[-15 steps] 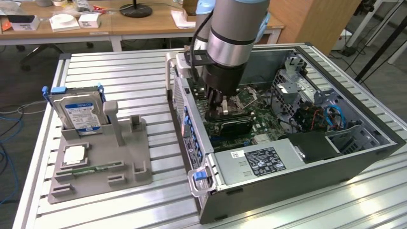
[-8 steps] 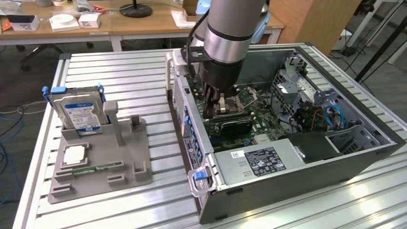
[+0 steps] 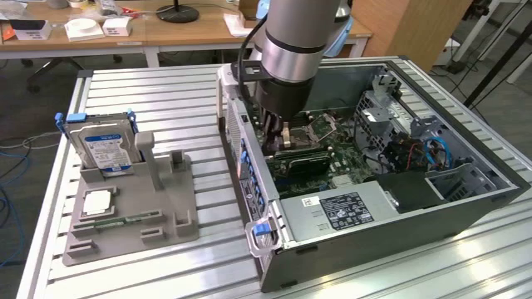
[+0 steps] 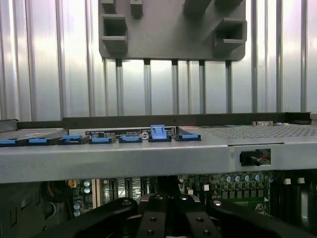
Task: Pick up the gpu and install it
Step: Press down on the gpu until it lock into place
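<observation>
Gripper [image 3: 281, 138] is down inside the open PC case [image 3: 465, 205], over the motherboard and close to the wall on the exterior view's left. Jaws are pressed together. In the wrist view the fingers [image 4: 148, 218] meet at centre, just under the case's edge rail. The gpu [image 3: 303, 163] sits directly below and just beside the fingertips, toward the exterior view's right, standing edge-on across the motherboard. The fingers aren't pinching it; can't tell if they are touching its top edge. The card reads as a thin, dark green-black strip; its bracket end is hidden by the arm. The power supply [image 3: 345, 210], with a black label, lies nearer the camera. A row of blue slot latches [image 4: 157, 133] runs along the case edge. The case lies on its side on a slatted aluminium table [image 3: 166, 106]. To the exterior view's left, a grey parts fixture [image 3: 166, 205] holds an upright hard drive [image 3: 101, 144] with a blue-white label, a CPU [image 3: 98, 200] and a memory stick [image 3: 126, 219]. Behind are wooden desks [image 3: 191, 31] with white boxes, and cables on the floor.
</observation>
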Robot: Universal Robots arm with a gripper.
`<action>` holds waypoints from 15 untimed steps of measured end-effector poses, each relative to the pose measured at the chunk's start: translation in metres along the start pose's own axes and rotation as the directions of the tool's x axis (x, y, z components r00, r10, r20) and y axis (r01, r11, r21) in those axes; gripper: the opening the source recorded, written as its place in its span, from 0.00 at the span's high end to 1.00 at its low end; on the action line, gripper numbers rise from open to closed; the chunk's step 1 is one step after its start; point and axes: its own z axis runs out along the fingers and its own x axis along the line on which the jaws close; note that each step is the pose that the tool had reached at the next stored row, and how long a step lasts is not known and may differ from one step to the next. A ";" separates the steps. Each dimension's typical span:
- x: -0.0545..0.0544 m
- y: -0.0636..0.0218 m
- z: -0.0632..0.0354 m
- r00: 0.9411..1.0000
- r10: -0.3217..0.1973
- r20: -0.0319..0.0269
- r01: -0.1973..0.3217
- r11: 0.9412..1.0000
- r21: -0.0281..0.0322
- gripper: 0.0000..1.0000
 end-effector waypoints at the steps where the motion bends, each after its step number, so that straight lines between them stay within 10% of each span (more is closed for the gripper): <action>1: 0.000 0.0003 0.0000 1.000 0.000 0.000 0.000 1.000 0.000 0.89; 15: 0.001 0.0074 0.0002 1.000 0.000 0.000 0.000 1.000 -0.003 0.89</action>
